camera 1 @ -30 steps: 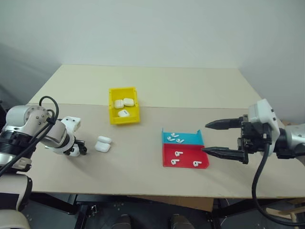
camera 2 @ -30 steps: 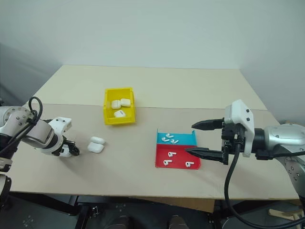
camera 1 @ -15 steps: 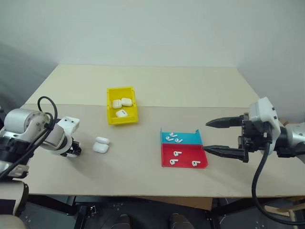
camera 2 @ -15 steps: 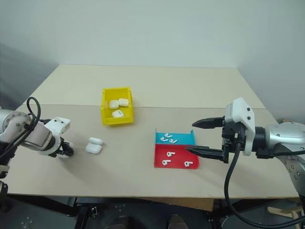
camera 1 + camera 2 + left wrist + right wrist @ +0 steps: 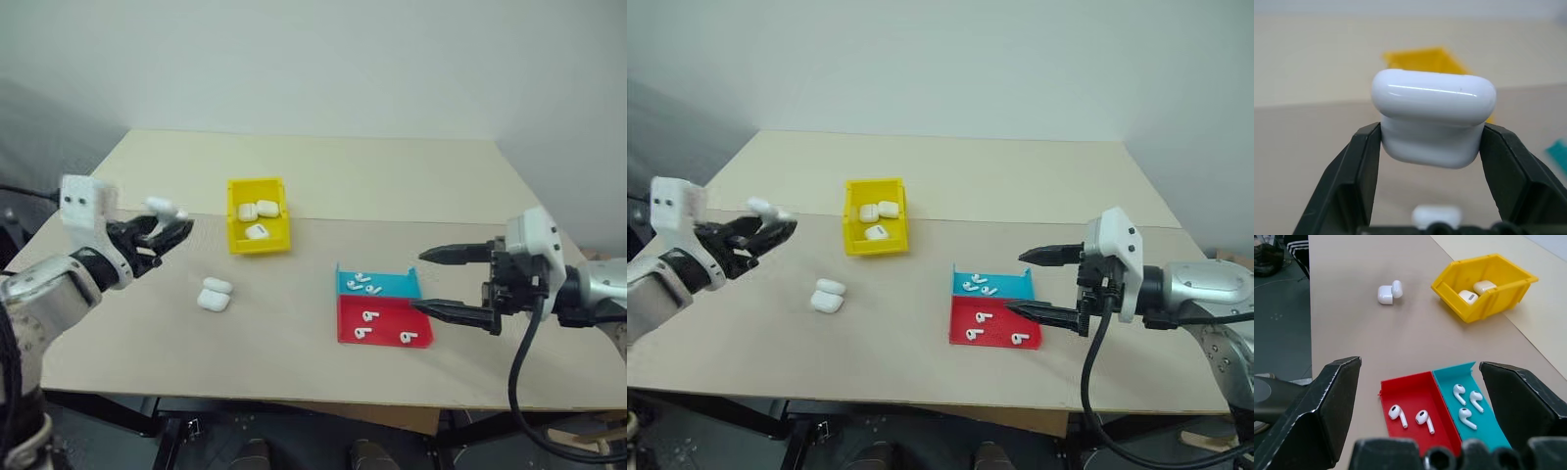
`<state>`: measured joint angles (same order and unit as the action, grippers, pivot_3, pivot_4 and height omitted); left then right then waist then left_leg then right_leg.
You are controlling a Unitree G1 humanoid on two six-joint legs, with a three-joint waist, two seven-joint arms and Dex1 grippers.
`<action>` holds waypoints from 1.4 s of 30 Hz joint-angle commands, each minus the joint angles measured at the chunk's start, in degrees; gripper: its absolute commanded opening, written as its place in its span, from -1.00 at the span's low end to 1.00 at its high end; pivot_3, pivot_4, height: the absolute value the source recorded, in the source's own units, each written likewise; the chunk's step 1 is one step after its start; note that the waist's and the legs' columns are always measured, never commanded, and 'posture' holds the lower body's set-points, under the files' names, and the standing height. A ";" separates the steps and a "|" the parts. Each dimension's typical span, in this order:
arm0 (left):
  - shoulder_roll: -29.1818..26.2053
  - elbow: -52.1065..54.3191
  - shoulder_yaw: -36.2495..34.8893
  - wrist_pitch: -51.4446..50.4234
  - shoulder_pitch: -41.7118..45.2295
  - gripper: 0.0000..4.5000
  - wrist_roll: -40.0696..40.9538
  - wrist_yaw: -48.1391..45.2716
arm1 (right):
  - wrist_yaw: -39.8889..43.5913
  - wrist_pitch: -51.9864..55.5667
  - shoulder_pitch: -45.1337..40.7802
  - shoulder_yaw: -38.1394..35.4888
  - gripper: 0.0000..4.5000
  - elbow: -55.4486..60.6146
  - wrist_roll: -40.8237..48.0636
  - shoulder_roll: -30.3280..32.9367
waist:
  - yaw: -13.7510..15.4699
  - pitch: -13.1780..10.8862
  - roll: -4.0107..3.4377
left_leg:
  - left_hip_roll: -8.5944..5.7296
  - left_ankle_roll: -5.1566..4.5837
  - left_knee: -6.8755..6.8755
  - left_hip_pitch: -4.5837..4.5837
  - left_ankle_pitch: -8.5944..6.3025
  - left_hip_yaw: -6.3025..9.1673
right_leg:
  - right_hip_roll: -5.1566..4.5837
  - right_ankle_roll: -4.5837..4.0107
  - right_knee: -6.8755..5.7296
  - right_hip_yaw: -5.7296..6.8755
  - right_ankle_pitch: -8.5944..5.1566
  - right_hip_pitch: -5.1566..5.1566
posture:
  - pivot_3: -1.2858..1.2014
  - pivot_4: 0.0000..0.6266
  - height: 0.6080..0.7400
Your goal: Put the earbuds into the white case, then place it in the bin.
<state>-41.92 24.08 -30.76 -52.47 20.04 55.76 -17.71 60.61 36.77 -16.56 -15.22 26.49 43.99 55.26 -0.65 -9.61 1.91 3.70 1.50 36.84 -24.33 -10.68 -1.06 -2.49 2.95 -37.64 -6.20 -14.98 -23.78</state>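
The left claw (image 5: 168, 231) is clamped on a white case (image 5: 1433, 116). The right claw (image 5: 453, 283) gapes wide, holding nothing. Three cases seem to lie in the bin (image 5: 238, 242), one open case (image 5: 213, 294) on the table (image 5: 392, 176), six earbuds (image 5: 1410, 417) in the tray (image 5: 423, 341).

The table (image 5: 411, 181) is pale beige with a seam running across it. On it stand a yellow bin (image 5: 258, 238) near the middle, an open white case (image 5: 213, 295) lying nearer the front edge on the left, and a shallow tray (image 5: 384, 318), half blue, half red, to the right, well apart from the bin.
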 commanded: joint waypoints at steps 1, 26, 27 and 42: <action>1.81 -0.90 0.52 10.12 2.98 0.23 0.73 -11.93 | -1.01 -2.24 -0.18 -1.05 1.00 1.51 -0.52 -0.72 | -0.01 0.00 0.00 | 0.00 0.00 0.00 0.03 0.00 0.00 | 0.00 0.01 0.02 0.00 0.00 0.07 | 0.03 -0.52 1.00; 6.60 -12.18 24.15 26.12 10.36 0.23 -8.07 -58.93 | -1.75 -0.90 -5.84 13.59 0.59 1.80 -14.74 4.08 | -1.08 0.00 0.00 | 0.03 -0.06 0.06 0.13 -0.02 0.15 | 0.04 0.09 0.11 0.09 -0.01 0.30 | 0.03 -0.52 1.00; 7.10 -11.52 23.92 26.22 10.00 0.23 -7.93 -58.12 | -1.24 -0.09 -7.36 15.37 0.44 1.50 -15.89 5.11 | -1.09 0.00 0.00 | 0.04 -0.06 0.06 0.12 -0.02 0.18 | 0.04 0.09 0.11 0.11 -0.01 0.30 | 0.03 -0.52 1.00; 10.73 -4.63 25.28 26.56 5.79 0.23 -7.26 -53.22 | 9.91 -6.46 -19.63 40.29 0.30 -9.47 -39.55 5.22 | -1.65 0.00 -0.01 | 0.04 -0.07 0.08 0.12 -0.03 0.19 | 0.04 0.09 0.12 0.13 -0.01 0.29 | 0.03 -0.52 1.00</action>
<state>-31.23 17.29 -4.99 -26.46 26.07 47.38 -71.42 69.90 31.69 -34.85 24.83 17.09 6.77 60.42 -2.30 -9.61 1.91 3.74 1.43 36.91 -24.21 -10.71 -0.87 -2.45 3.05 -37.51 -6.07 -14.99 -23.48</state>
